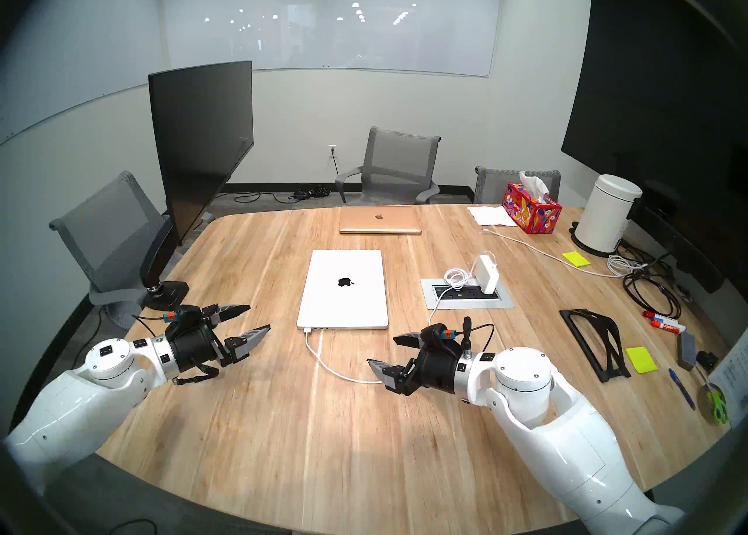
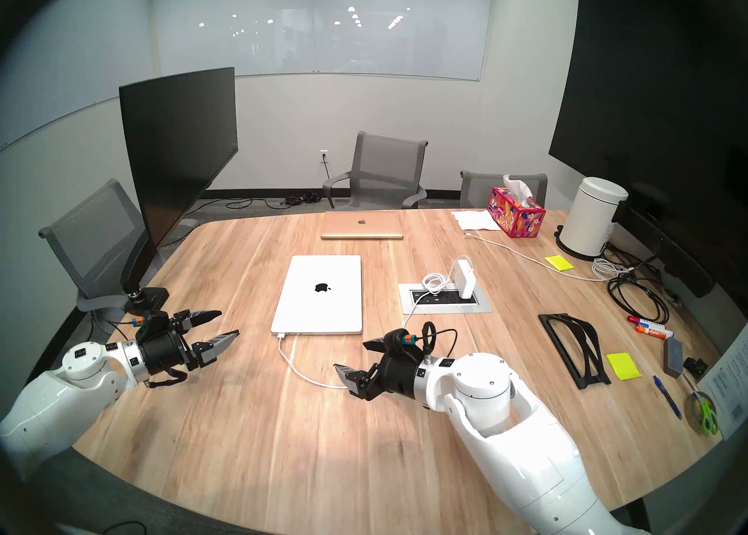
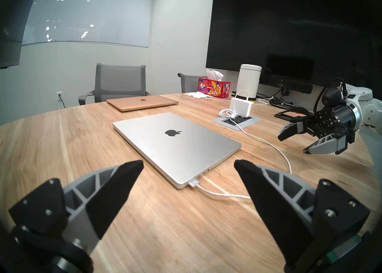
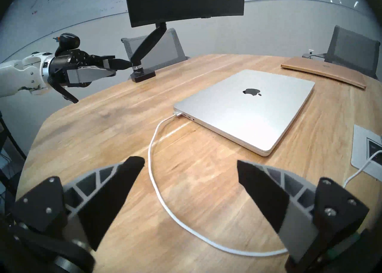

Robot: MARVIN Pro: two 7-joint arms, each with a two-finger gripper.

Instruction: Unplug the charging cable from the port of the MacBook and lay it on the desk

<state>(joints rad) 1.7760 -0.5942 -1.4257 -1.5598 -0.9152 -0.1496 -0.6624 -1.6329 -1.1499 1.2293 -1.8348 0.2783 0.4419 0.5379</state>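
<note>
The silver-white MacBook [image 1: 344,291] lies closed in the middle of the wood-grain desk [image 1: 283,441]. The charging cable [image 1: 324,360] is plugged into the near-left corner of its front edge by a flat connector [image 3: 193,183]. The cord loops over the desk, passes under my right gripper and runs to a white power brick [image 1: 487,273] in the silver outlet panel [image 1: 467,293]. My left gripper [image 1: 259,317] is open and empty, left of the connector. My right gripper [image 1: 381,350] is open and empty above the cord's loop [image 4: 152,163].
A gold laptop [image 1: 379,219] lies beyond the MacBook. A black monitor [image 1: 198,145] stands on an arm at the desk's left edge. At the right are a tissue box [image 1: 532,208], a white canister [image 1: 605,214], a longer white cable [image 1: 526,246], a black stand [image 1: 595,344] and markers.
</note>
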